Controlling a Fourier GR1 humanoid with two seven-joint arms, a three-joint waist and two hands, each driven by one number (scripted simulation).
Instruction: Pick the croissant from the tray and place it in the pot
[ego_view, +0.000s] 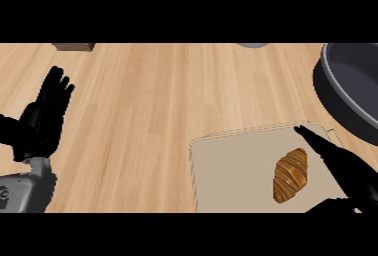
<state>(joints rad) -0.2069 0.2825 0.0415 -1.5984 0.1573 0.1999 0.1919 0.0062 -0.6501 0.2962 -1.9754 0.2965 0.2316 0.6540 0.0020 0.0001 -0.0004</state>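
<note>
A brown striped croissant (289, 175) lies on the right part of a beige tray (229, 170) at the lower right of the counter. My right hand (345, 167) comes in from the lower right, its fingers straight and stretched along the tray's right edge, just right of the croissant and apart from it. The dark grey pot (354, 85) stands at the right edge, beyond the tray, partly cut off by the view. My left hand (46, 117) rests open at the left edge, fingers up.
A small brown block (74, 47) sits at the far left top of the wooden counter. A grey round object (253, 45) peeks in at the top, mostly cut off.
</note>
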